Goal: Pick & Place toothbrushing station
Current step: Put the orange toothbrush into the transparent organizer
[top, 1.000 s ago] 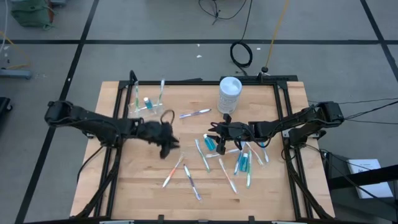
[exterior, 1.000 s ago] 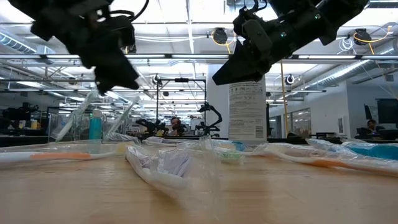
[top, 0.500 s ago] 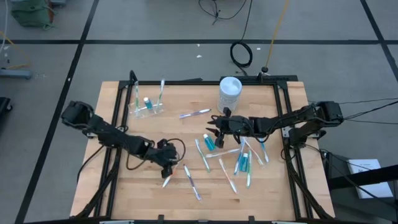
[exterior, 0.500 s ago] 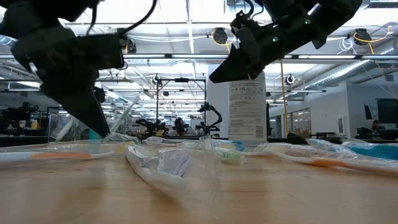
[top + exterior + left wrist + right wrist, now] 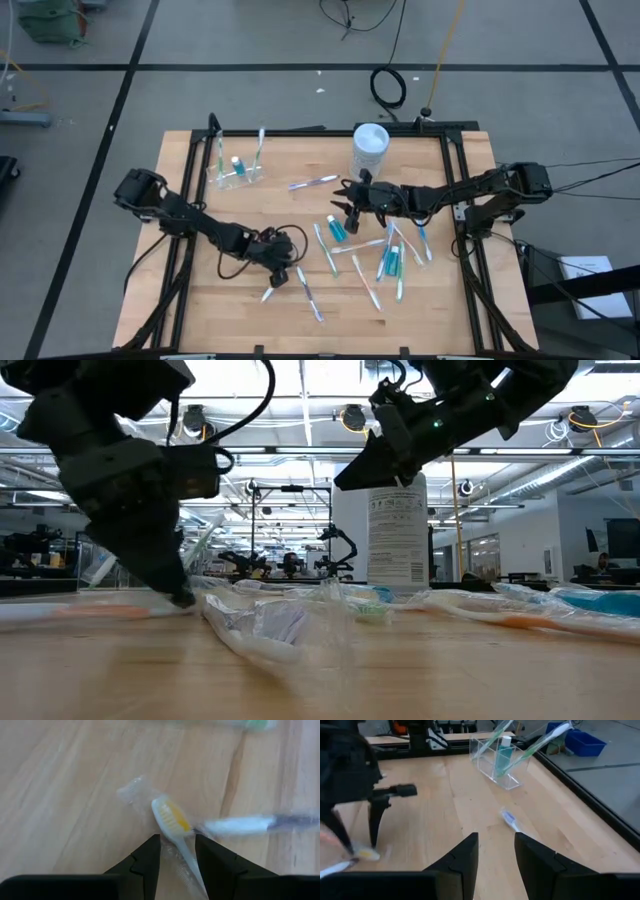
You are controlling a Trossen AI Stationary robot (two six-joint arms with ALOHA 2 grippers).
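A clear plastic cup (image 5: pixel 238 172) stands at the far left of the table with two toothbrushes leaning in it and a blue tube; it also shows in the right wrist view (image 5: pixel 500 762). Several wrapped toothbrushes and blue tubes (image 5: pixel 385 262) lie loose at the middle and right. My left gripper (image 5: pixel 279 277) is open and down at the table. Its fingers stand on either side of a wrapped toothbrush with orange bristles (image 5: pixel 172 817), just behind its head. My right gripper (image 5: pixel 346 207) is open and empty, above the table near a blue tube (image 5: pixel 337 229).
A tall white cylindrical container (image 5: pixel 369 150) stands at the far middle, just behind my right gripper. A purple-accented toothbrush (image 5: pixel 313 183) lies between the cup and the container. Another one (image 5: pixel 260 823) lies beside the orange brush. Bare wood lies at the near left.
My left gripper has swung from the table's middle toward the near edge. It has come down to the table over the orange-bristled toothbrush. My right gripper has edged toward the far edge and stays open.
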